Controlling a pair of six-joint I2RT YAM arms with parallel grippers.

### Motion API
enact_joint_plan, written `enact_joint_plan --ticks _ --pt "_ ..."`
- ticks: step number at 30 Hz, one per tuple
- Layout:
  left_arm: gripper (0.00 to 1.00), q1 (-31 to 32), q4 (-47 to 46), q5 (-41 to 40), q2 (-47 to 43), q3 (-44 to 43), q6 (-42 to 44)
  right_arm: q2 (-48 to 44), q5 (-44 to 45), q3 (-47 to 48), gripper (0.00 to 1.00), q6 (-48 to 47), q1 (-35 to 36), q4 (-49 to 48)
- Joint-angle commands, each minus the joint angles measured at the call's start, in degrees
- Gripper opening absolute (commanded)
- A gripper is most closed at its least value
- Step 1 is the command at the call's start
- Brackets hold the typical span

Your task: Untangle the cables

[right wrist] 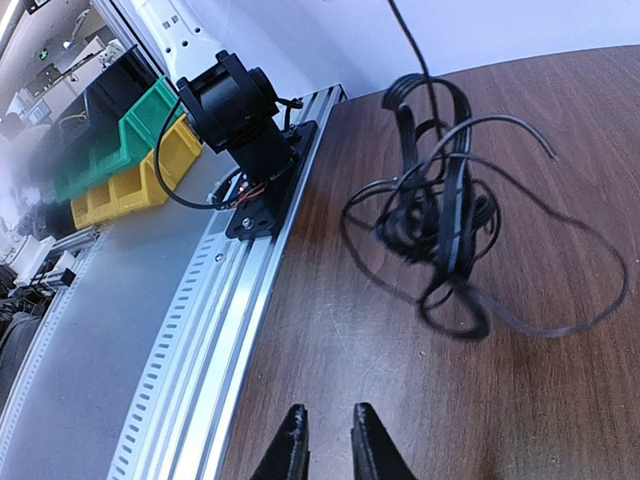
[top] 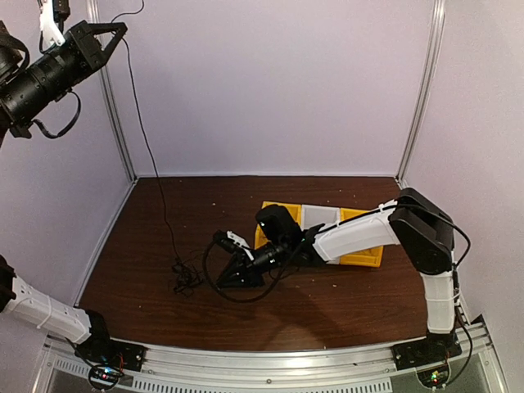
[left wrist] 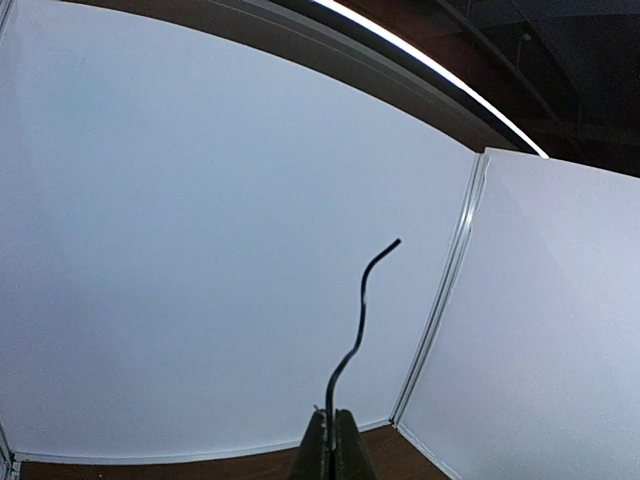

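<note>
A tangle of thin black cables (top: 185, 278) lies on the brown table at the left; in the right wrist view the tangle (right wrist: 440, 215) is ahead of the fingers. My left gripper (top: 123, 27) is raised high at the top left and shut on one black cable (top: 151, 155) that runs down to the tangle. In the left wrist view the gripper (left wrist: 330, 418) pinches this cable (left wrist: 358, 330), whose free end sticks up past the fingers. My right gripper (top: 221, 281) is low over the table just right of the tangle; in its wrist view the gripper (right wrist: 327, 415) is slightly open and empty.
Yellow and grey bins (top: 360, 254) sit on the table behind the right arm. The left arm's base (right wrist: 240, 115) stands on the aluminium rail (right wrist: 200, 330) at the near edge. Green and yellow bins (right wrist: 130, 150) are off the table. White walls enclose the table.
</note>
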State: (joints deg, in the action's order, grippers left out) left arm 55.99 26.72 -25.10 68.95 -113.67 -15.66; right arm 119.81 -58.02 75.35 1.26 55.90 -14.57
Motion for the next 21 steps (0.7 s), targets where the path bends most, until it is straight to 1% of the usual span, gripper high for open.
enact_joint_plan --ticks 1,4,6,10,13,14,15,16,18,19,20,21 --pt "0.0 0.1 -3.8 0.0 0.9 2.2 1.8 -2.2 0.5 0.7 0.21 -2.2 -0.3 1.7" --pt "0.0 0.1 -4.4 1.1 1.1 4.0 0.5 -4.7 2.2 3.3 0.31 -8.3 -0.5 9.0" --pt "0.0 0.1 -4.4 1.5 1.4 5.3 0.0 -6.7 4.7 5.8 0.4 -13.4 -0.7 14.9" --pt "0.0 0.2 -4.1 0.5 0.9 8.6 -0.8 -11.1 11.0 11.3 0.52 -21.6 -1.7 26.6" --pt "0.0 0.2 -4.1 -2.3 -0.8 12.5 -1.4 -15.2 17.4 14.3 0.61 -24.7 -2.3 30.2" --pt "0.0 0.2 -4.1 -3.0 -1.5 13.9 -1.7 -16.9 19.9 14.5 0.66 -24.8 -2.4 30.0" --pt "0.0 0.2 -4.1 -3.5 -2.2 15.0 -1.8 -18.4 22.6 14.4 0.84 -24.9 -2.6 29.7" --pt "0.0 0.2 -4.1 -3.8 -2.9 16.2 -1.9 -19.7 25.1 14.2 0.98 -23.9 -2.9 28.8" --pt "0.0 0.2 -4.0 -3.7 -4.0 17.9 -1.8 -21.1 33.4 12.9 1.0 -14.5 -3.5 24.4" --pt "0.0 0.2 -3.5 -3.7 -4.1 18.3 -1.7 -21.1 35.7 12.7 1.0 -8.4 -4.0 24.5" --pt "0.0 0.2 -2.6 -3.4 -4.1 18.3 -1.7 -20.8 33.1 12.2 1.0 -8.4 -4.6 25.1" --pt "0.0 0.1 -1.7 -3.2 -4.1 18.3 -1.7 -20.3 27.9 11.3 1.0 -12.0 -4.9 25.3"
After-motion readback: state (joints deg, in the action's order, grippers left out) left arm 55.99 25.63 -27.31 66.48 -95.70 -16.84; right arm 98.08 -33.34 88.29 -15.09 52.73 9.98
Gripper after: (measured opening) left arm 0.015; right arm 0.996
